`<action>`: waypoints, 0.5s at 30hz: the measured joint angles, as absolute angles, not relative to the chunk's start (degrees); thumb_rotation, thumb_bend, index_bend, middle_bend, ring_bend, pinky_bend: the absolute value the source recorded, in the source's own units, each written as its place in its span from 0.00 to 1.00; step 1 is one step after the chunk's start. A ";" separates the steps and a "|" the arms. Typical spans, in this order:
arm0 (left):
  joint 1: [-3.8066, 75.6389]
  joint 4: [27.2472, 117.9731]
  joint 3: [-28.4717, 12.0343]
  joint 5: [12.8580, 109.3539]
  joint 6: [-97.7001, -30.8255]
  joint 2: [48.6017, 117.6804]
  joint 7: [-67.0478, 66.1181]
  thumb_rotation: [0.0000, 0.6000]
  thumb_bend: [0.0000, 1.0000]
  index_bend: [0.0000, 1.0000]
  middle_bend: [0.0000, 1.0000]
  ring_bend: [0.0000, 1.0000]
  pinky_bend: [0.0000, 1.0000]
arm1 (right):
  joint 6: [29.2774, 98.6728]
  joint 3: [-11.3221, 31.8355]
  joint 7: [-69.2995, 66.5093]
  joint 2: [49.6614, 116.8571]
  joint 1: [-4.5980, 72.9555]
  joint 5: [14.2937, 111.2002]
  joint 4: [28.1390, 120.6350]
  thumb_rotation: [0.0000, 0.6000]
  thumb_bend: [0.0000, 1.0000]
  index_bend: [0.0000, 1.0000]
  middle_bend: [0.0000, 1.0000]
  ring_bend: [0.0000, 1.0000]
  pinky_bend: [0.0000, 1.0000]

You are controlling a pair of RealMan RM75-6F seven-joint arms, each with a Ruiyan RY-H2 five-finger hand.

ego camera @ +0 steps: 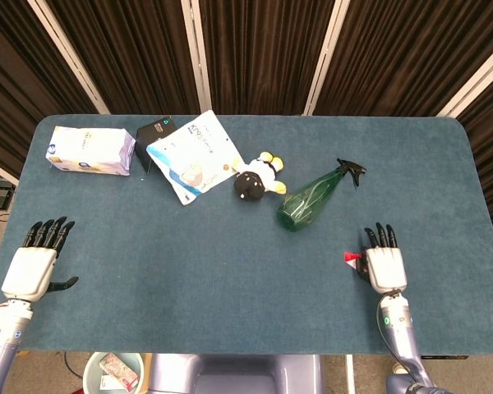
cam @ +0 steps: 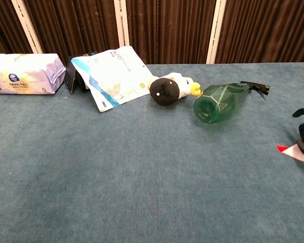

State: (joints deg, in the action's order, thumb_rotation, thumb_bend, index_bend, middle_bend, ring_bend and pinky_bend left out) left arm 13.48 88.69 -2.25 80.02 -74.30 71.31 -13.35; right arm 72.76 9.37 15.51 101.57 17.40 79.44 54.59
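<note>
Two hands rest over my blue table [ego camera: 230,271]; the green spray bottle [ego camera: 311,198] lies well ahead of my right hand [ego camera: 384,267], whose fingers pinch a small red-and-white card [ego camera: 351,257]; my left hand [ego camera: 31,267] hovers spread, holding nothing, at the table's left edge.

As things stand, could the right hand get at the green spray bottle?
Probably yes: the right hand is over the right-middle part of the table, and only bare blue cloth lies between it and the green spray bottle, lying on its side.
</note>
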 measured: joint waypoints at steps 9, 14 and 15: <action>13.64 88.70 -2.50 79.05 -74.19 72.11 -15.22 0.97 0.07 0.00 0.00 0.00 0.00 | 71.21 12.88 14.82 99.65 21.78 78.57 52.43 1.00 0.59 0.70 0.17 0.00 0.00; 13.78 88.67 -2.75 78.29 -74.01 72.47 -15.99 0.97 0.07 0.00 0.00 0.00 0.00 | 70.60 15.60 13.46 98.45 24.57 77.65 51.54 1.00 0.59 0.70 0.17 0.00 0.00; 13.80 88.65 -2.80 78.15 -73.99 72.51 -16.10 0.97 0.07 0.00 0.00 0.00 0.00 | 70.69 16.03 13.38 98.20 25.03 77.57 51.41 1.00 0.59 0.70 0.17 0.00 0.00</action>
